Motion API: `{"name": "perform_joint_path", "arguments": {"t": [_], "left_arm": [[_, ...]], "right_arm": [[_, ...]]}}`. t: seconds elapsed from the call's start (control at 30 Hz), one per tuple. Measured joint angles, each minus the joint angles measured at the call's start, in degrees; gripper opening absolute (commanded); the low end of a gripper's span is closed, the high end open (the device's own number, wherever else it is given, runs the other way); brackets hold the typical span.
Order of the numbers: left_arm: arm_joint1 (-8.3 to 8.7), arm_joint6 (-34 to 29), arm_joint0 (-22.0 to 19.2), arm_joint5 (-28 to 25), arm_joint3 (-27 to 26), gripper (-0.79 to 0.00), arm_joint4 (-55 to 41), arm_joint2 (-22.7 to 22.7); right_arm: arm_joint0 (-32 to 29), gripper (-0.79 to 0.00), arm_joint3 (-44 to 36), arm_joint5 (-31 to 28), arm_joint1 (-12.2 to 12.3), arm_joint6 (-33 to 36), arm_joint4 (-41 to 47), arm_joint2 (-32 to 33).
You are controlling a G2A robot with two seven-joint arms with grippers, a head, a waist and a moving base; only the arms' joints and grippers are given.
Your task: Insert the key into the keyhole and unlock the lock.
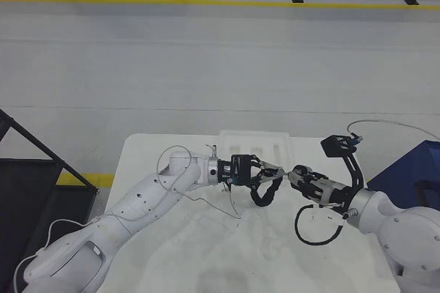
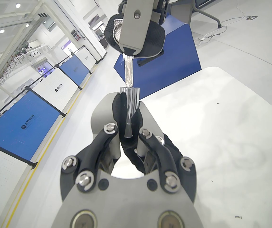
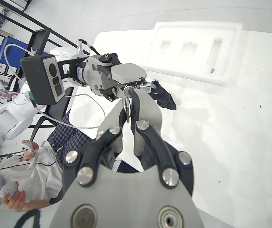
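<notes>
Left gripper (image 2: 128, 110) is clamped on the chrome lock (image 2: 131, 96) mid-frame; right gripper (image 3: 130, 100) pinches the key (image 2: 128, 72), blade meeting the lock's end. Recessed foam tray (image 1: 231, 139) lies just above.

The lock (image 2: 130, 100) was a small chrome cylinder, clamped lengthwise in the left gripper (image 2: 127, 112) at the centre of the left wrist view, with its keyhole end pointing up the frame. The key (image 2: 128, 72), a bright silver blade, stood in line just above it, gripped at its head by the right gripper (image 2: 132, 48). Its tip met the keyhole end; how deep it went could not be told.
</notes>
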Motion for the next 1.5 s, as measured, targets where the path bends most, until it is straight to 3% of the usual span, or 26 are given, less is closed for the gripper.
{"name": "perform_joint_path", "arguments": {"t": [1.5], "left_arm": [[-1.16, -1.0, 1.8, -2.1, -1.0, -0.785, 4.5, -3.9]], "right_arm": [[2.9, -0.785, 1.7, 1.6, 0.3, 1.0, -1.8, -3.6]]}}
